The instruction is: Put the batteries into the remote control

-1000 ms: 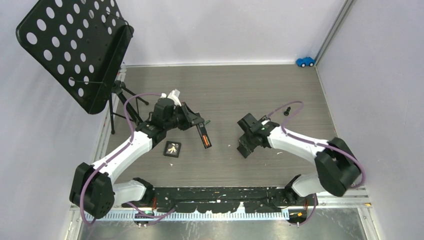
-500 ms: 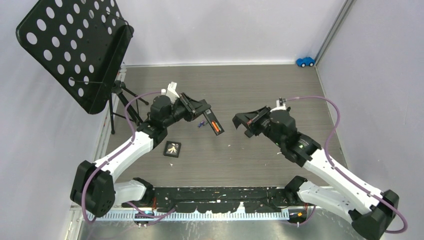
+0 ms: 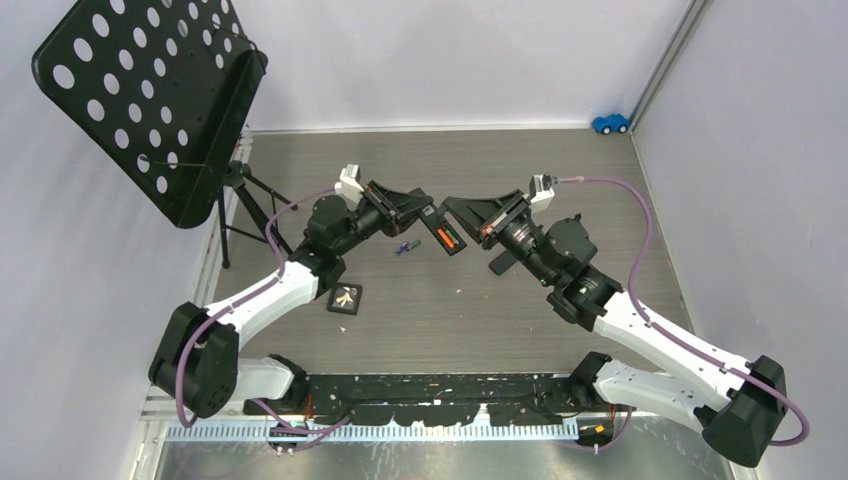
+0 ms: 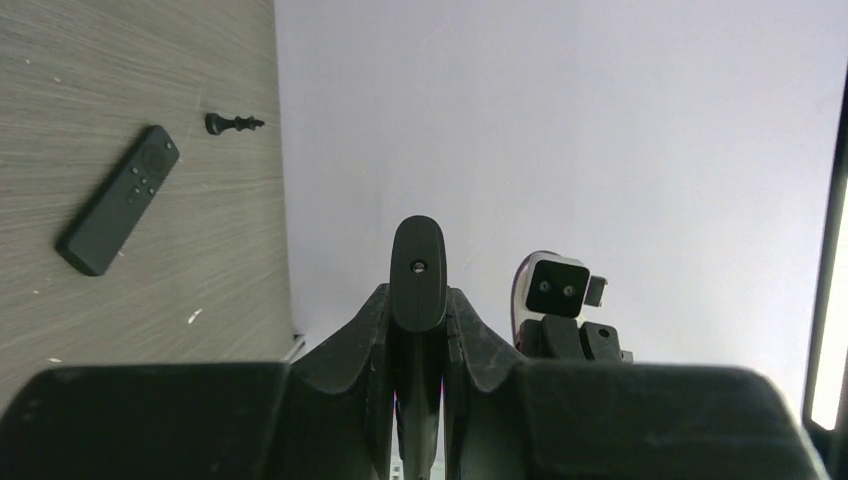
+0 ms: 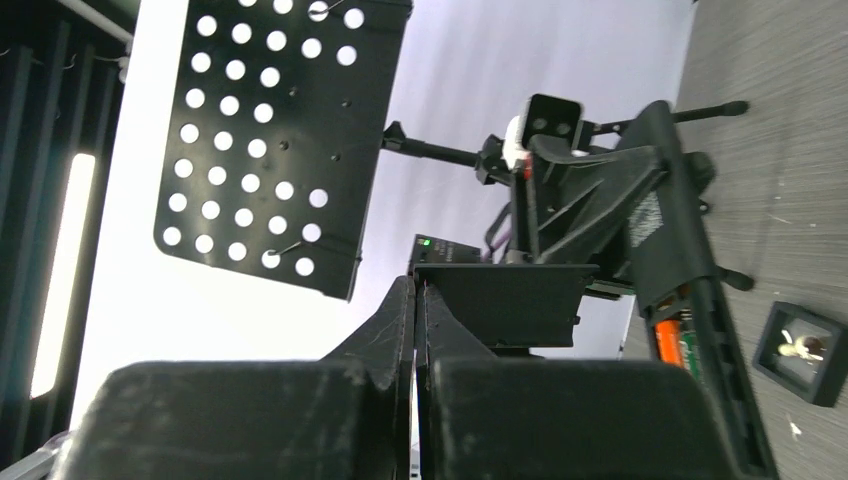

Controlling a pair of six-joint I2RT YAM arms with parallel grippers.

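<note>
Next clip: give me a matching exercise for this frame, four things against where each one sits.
Things:
1. car
2. open remote
3. loose battery
4. music stand

Places:
A. far left, standing beside the table
B. lying on the table, near the gripper tips
C. far right corner
D. held in the left gripper

Pairs: 1-C, 2-D, 3-B, 4-A
</note>
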